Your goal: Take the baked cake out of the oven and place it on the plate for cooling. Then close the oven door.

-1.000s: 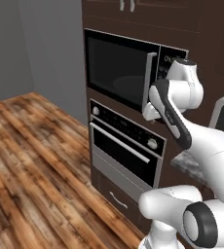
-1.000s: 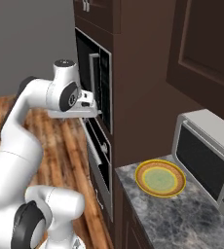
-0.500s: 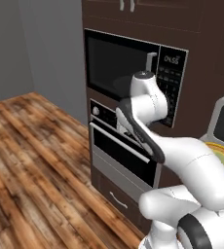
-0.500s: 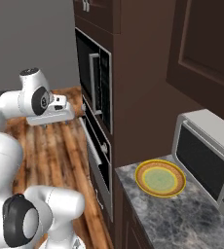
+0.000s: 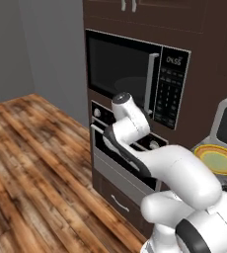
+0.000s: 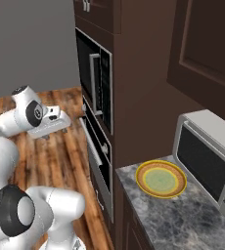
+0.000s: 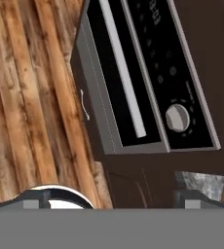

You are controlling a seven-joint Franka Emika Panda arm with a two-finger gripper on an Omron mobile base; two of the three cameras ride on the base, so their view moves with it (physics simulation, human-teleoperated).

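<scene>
The oven (image 5: 125, 163) sits below the black microwave (image 5: 135, 74), its oven door (image 7: 109, 82) shut, handle (image 7: 122, 68) across the glass. The gripper (image 6: 56, 128) hangs in front of the door, apart from it, and it is open. The arm bends low across the oven front. The plate (image 6: 161, 179) lies on the grey counter (image 6: 183, 219), beside a toaster oven (image 6: 210, 163).

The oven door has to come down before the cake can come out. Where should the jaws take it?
By the long silver bar handle along the oven door top edge, coming from the front. It stands clear of the black glass, so jaws can likely close around it.
</scene>
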